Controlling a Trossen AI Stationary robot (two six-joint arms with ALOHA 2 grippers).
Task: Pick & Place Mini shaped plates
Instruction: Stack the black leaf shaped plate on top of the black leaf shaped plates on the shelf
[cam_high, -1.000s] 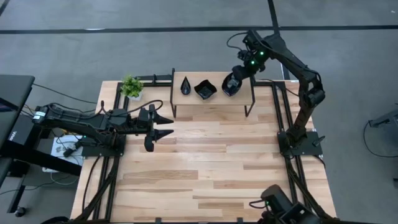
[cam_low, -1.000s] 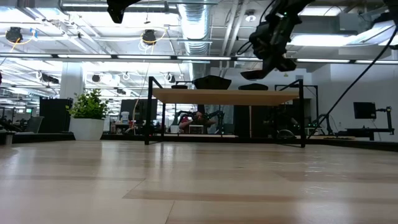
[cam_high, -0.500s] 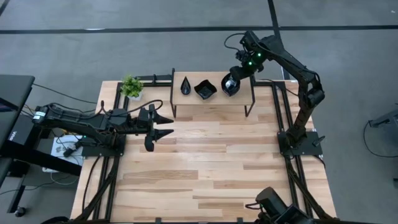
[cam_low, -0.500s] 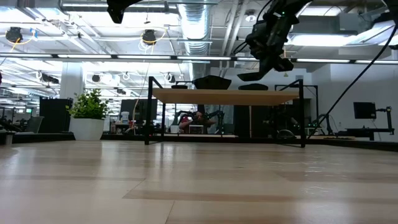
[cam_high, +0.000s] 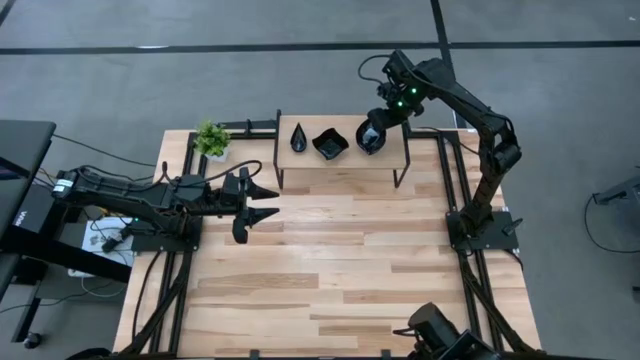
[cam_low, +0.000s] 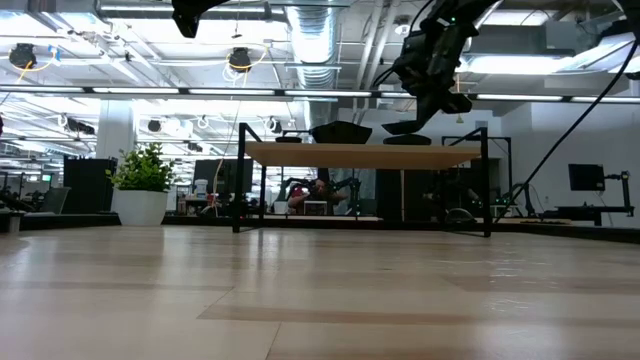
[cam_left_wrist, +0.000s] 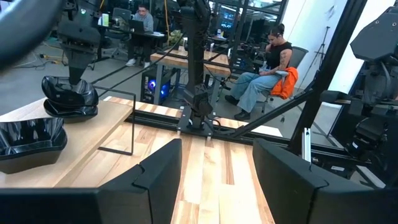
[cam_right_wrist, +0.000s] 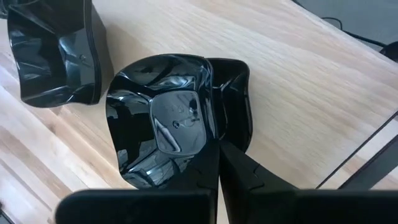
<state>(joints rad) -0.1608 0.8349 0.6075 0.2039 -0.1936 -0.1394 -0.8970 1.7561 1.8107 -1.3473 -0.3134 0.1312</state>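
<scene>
My right gripper (cam_right_wrist: 217, 146) pinches a glossy black rounded plate (cam_right_wrist: 163, 121) by its rim near the raised wooden shelf's (cam_high: 345, 160) end, my left gripper (cam_high: 262, 201) idling agape over open tabletop.

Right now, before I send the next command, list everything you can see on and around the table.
Mini shaped plates: at least four, glossy black, in a row on the raised shelf: a narrow teardrop, a wavy-edged square, and a stack of rounded dishes at the shelf's right end.
Raised shelf: one, light wood top on black legs, at the table's far edge.
Potted plant: one, green in a white pot, left of the shelf.
Table: one, pale wood planks.
People: two, seated at desks in the room beyond, seen in the left wrist view.
Left gripper: open, holding nothing, hovering over the table's left side.
Right gripper: shut on the rim of the top dish in the stack.
</scene>
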